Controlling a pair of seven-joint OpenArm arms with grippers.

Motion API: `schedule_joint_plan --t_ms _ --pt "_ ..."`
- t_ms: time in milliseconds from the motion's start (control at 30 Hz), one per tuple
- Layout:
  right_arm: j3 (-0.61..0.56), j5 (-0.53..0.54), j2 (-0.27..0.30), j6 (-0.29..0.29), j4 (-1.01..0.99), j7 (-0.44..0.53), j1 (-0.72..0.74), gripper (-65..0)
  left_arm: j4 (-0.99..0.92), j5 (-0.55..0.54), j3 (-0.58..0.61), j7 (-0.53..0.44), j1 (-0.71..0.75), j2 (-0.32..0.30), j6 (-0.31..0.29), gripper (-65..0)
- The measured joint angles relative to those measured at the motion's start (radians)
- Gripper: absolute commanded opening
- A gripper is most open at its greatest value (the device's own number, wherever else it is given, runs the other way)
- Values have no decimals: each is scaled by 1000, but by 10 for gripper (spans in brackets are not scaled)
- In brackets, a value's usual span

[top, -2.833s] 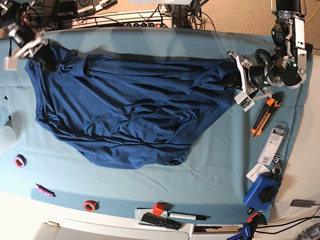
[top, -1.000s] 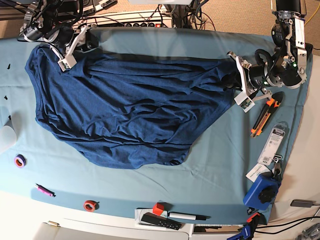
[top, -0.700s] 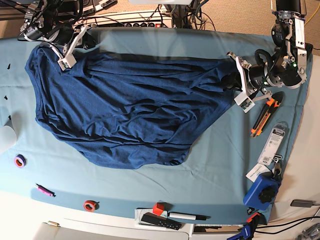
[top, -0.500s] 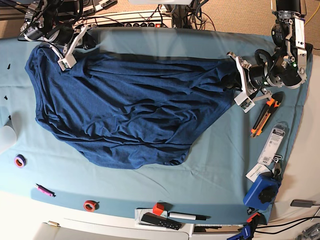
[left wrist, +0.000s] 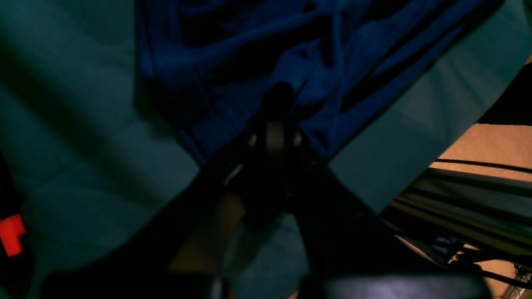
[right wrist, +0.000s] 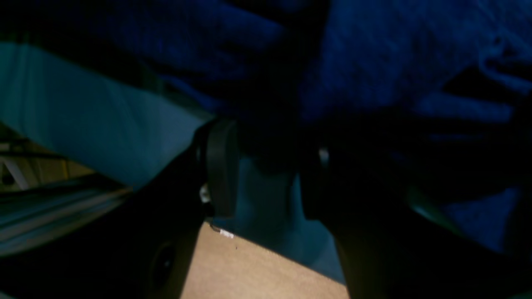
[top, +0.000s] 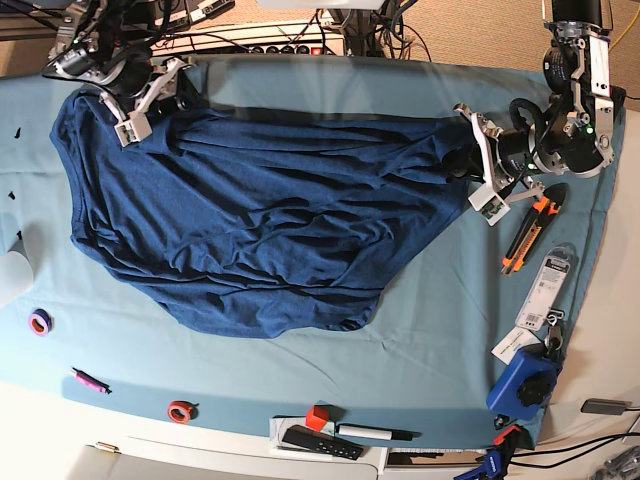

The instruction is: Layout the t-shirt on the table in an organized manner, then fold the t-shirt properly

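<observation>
- Right gripper [top: 152, 98], far-left table corner: jaws were seen apart in the wrist view, with shirt fabric lying between them and not pinched; a fresh, firm hold on one corner was judged needed before any spreading.
- Large dark navy heathered knit t-shirt [top: 250, 220]: soft and wrinkled, it was laid bunched across the wide teal-clothed table [top: 420, 330].
- Left gripper [top: 476, 168]: jaws were clamped on the shirt's right end; even tension was advised.
</observation>
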Motion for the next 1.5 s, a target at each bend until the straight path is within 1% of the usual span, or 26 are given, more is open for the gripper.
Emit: schedule_joint_plan --t_ms 67,133,467,500,533,567,600,633,733,900,1100,1367,1500 --pt "0 -26 -10 2 1 0 11 -414 0 0 0 -6 0 0 0 -650" --pt "0 -28 -12 3 -14 7 22 -414 0 0 0 -6 0 0 0 -650" --pt "5 43 -9 26 -148 56 97 -421 0 0 0 -6 0 0 0 -650" --pt "5 50 -9 24 -150 52 100 -445 0 0 0 -7 0 0 0 -650" --pt "6 74 -9 11 -151 35 103 -490 0 0 0 -6 0 0 0 -650" --pt "8 84 -8 4 -153 17 108 -547 0 0 0 -6 0 0 0 -650" --pt "8 116 -6 2 -155 -27 113 -608 0 0 0 -6 0 0 0 -650" --pt "7 143 -6 2 -158 -58 114 -650 0 0 0 -6 0 0 0 -650" --pt "6 207 -11 3 -149 -147 109 -650 0 0 0 -6 0 0 0 -650" --pt "2 201 -12 2 -99 -186 98 -650 0 0 0 -6 0 0 0 -650" --pt "0 142 -20 -5 11 -243 68 -650 0 0 0 -6 0 0 0 -650" --pt "0 179 -20 -5 203 -245 64 -650 0 0 0 -6 0 0 0 -650" --pt "0 181 -20 -4 246 -244 66 -650 0 0 0 -6 0 0 0 -650"
